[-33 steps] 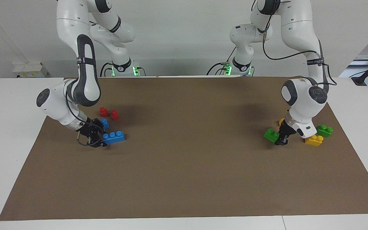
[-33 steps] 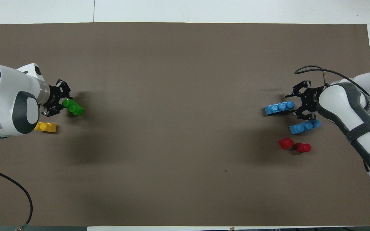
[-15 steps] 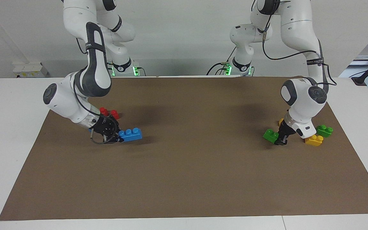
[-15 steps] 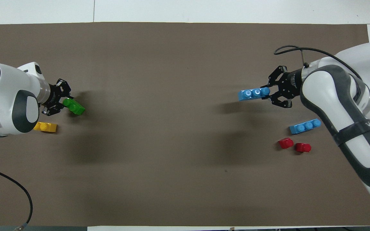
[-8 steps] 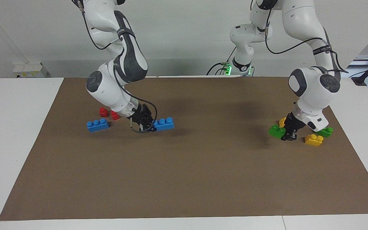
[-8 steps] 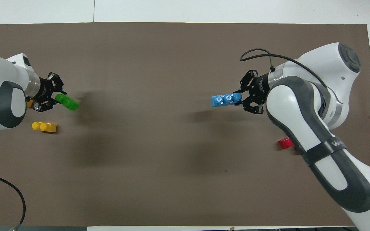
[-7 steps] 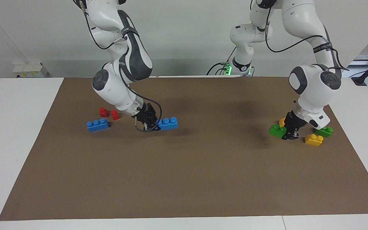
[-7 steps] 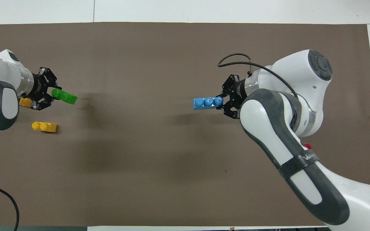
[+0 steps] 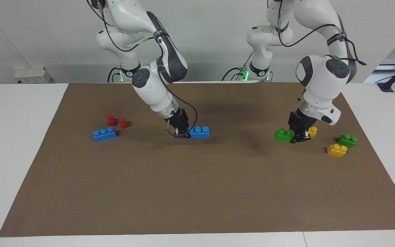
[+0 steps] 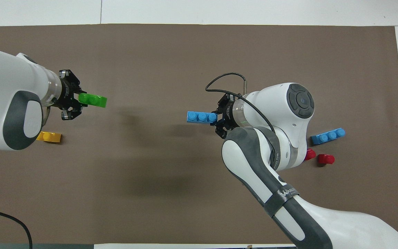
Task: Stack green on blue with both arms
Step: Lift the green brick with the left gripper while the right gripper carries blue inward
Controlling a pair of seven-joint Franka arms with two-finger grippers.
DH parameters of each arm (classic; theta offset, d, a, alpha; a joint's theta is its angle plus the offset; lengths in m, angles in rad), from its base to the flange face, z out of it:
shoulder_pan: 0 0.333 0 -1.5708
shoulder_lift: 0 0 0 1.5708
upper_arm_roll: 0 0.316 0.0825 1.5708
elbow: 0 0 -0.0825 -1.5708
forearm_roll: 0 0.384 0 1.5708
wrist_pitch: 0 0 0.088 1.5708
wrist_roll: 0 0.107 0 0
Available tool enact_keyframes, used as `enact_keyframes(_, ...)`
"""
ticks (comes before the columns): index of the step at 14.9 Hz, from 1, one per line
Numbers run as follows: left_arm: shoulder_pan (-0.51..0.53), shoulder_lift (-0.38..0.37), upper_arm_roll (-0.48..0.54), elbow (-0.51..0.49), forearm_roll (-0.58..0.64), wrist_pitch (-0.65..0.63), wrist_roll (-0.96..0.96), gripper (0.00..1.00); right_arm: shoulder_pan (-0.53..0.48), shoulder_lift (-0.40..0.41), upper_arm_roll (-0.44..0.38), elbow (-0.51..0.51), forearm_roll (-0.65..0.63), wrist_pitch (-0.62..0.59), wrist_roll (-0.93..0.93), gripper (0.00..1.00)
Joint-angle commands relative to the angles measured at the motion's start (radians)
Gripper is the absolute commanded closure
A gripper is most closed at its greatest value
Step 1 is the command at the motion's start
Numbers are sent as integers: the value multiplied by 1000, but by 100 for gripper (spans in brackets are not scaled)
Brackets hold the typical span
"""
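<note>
We hold blue [image 9: 199, 132] in the right gripper [image 9: 183, 131] over mat centre [image 9: 197, 192] w/ studs up, ready as base; left gripper [image 9: 298, 134] clamps green [image 9: 282, 135] by one end, approx. level, for stacking. Count: 2 blue, 2 green, 2 yellow, 2 red.

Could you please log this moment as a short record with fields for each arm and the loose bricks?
left hand: shut on the green brick, held over the mat toward the left arm's end
right hand: shut on the blue brick, held by one end over the mat's middle
stacking: not yet done; the two held bricks are apart
loose bricks, left arm's end: darker green brick, two yellow bricks
loose bricks, right arm's end: second blue brick, two red pieces
</note>
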Motion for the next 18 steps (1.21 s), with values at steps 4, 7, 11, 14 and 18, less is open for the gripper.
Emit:
enact_keyframes(4,-166,-43,12,-21,32,-73,-247,100,43,-36,-2,-123,7,118,15,89)
enact_keyframes(7,-245,-47,12,-23,32,-80,-354,100,75,-34,-2,-143,7,125,20,89)
enact_keyframes(11,-324,-60,9,-52,32,-66,-400,100,97,-37,-2,-185,7,176,3,89)
enact_keyframes(14,-362,-70,11,-78,32,-38,-425,100,99,-45,-2,-206,7,178,2,89)
enact_keyframes(18,-394,-50,9,-90,32,-6,-500,100,105,-51,-2,-226,7,197,-6,89)
